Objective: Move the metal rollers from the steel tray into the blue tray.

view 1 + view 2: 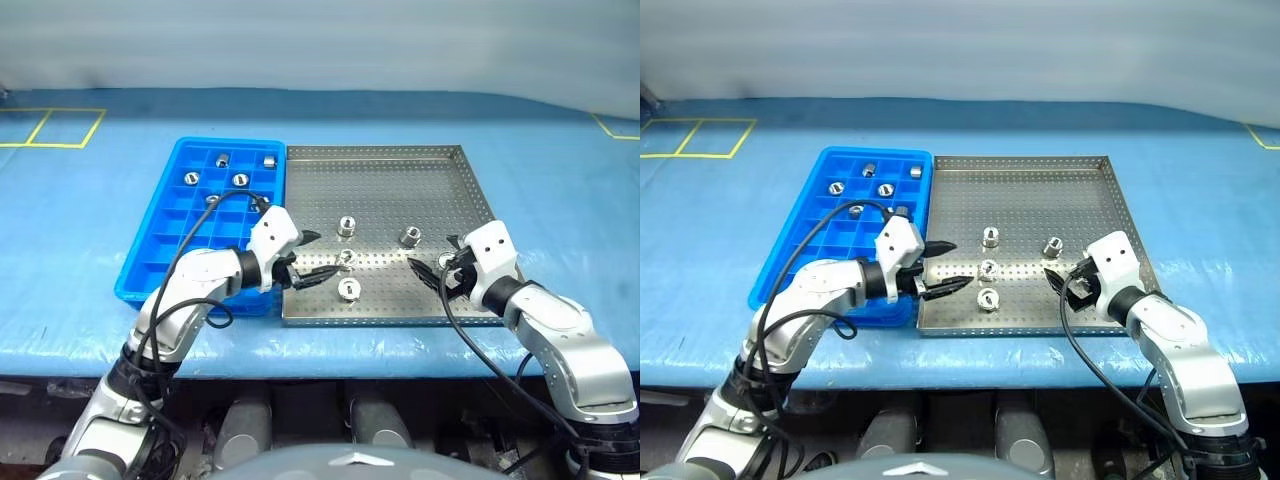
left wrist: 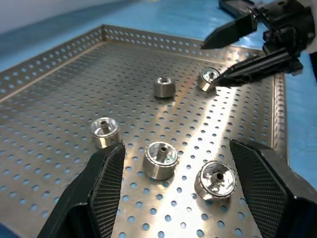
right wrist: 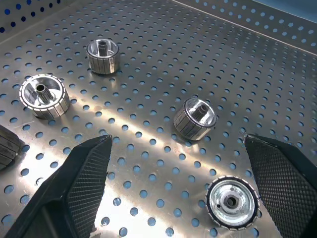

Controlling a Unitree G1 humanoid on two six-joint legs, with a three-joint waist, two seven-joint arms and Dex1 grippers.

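Left wrist view: my left gripper (image 2: pixel 171 191), fingers spread and empty, frames an upright metal roller (image 2: pixel 160 159) (right gripper (image 1: pixel 440 260) also gapes, farther off).

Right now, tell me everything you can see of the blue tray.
The blue tray is bright blue plastic, rectangular, divided into a grid of small square compartments. It lies flat on the blue table cover, its long side against the steel tray. Several metal rollers sit in separate compartments towards its far end; the nearer compartments look empty.
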